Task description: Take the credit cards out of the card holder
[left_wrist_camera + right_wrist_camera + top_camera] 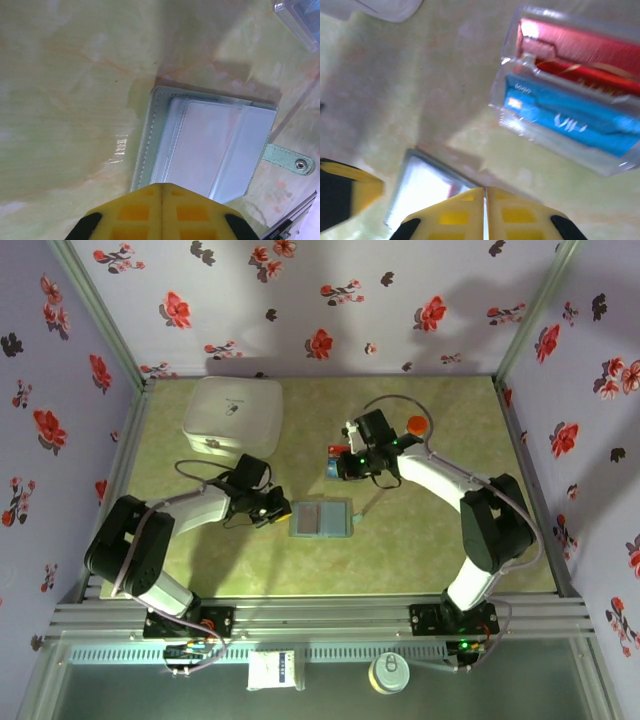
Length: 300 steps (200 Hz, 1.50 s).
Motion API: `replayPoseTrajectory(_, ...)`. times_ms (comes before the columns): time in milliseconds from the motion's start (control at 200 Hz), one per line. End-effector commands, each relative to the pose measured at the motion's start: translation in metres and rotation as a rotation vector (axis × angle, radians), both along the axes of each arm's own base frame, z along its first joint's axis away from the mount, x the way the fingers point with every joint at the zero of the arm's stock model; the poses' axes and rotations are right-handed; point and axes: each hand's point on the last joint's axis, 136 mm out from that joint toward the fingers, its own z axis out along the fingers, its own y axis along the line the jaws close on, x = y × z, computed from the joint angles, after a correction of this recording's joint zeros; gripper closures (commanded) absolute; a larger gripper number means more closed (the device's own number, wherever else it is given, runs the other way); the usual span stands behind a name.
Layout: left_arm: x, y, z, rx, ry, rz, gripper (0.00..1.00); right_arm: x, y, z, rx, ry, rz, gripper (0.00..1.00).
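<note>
My left fingers [135, 212], pressed together, sit at the near edge of the open holder [210, 150], likely steadying it on the surface [65, 100]. My right fingers [515, 215], also together, hover near the cards [570, 122] in a clear tray [615, 167].

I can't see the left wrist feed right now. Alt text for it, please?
The card holder lies open and flat on the greenish table, its clear sleeves pale with no coloured card visible, its snap tab sticking out to the right. The left gripper is shut, yellow tips over the holder's near edge.
</note>
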Motion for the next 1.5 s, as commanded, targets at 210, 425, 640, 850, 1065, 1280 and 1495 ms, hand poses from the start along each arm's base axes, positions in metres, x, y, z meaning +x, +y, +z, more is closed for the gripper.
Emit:
replayPoseTrajectory(210, 0.000, -0.012, -0.003, -0.008, 0.005, -0.043, 1.00, -0.047, 0.036, -0.008, 0.124, 0.168, -0.100, 0.88)
replayPoseTrajectory(425, -0.006, -0.004, -0.017, 0.047, 0.032, -0.059, 1.00, -0.063, 0.057, -0.023, 0.136, 0.234, -0.073, 0.79)
replayPoseTrajectory(640, -0.010, -0.001, -0.029, 0.070, 0.062, -0.072, 1.00, -0.074, 0.076, -0.042, 0.114, 0.290, -0.068, 0.77)
replayPoseTrajectory(850, -0.012, 0.001, -0.030, 0.080, 0.062, -0.075, 1.00, -0.088, 0.087, -0.057, 0.079, 0.330, -0.063, 0.74)
replayPoseTrajectory(1065, -0.013, 0.002, -0.030, 0.077, 0.062, -0.073, 1.00, -0.096, 0.083, -0.076, 0.015, 0.356, -0.078, 0.74)
replayPoseTrajectory(1280, -0.016, 0.004, -0.031, 0.080, 0.063, -0.072, 1.00, -0.095, 0.067, -0.079, -0.049, 0.329, -0.118, 0.73)
replayPoseTrajectory(1495, -0.017, 0.006, -0.031, 0.084, 0.064, -0.067, 1.00, -0.093, 0.055, -0.076, -0.073, 0.305, -0.139, 0.73)
